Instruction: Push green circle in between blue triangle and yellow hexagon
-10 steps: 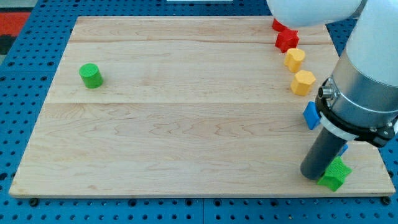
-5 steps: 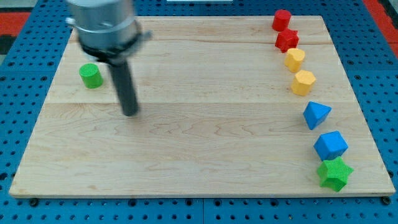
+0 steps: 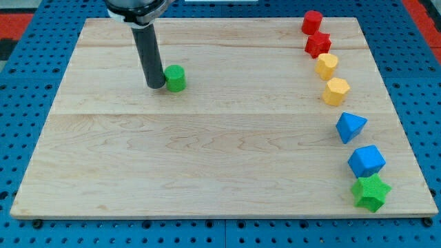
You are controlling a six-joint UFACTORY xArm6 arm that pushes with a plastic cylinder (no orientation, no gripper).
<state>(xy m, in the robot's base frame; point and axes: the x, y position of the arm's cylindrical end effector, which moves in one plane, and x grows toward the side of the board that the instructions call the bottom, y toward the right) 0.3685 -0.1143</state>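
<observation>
Tip [image 3: 156,86] touches green circle [image 3: 176,78] from the view's left; no end effector shows.

My tip [image 3: 155,86] rests on the surface in the view's upper left. The dark rod rises straight from it, nearly upright, to a silvery collar cut off at the view's top.

A pale, grained wooden board [image 3: 220,151] lies on a blue perforated table [image 3: 21,138]. On it stand a green circle block [image 3: 176,78], two red blocks [image 3: 312,22] [image 3: 318,45], a yellow hexagon block, a yellow heart block, a blue triangle block [image 3: 350,127], a blue block [image 3: 366,161] and a green star block [image 3: 371,192]. The rod is dark.
</observation>
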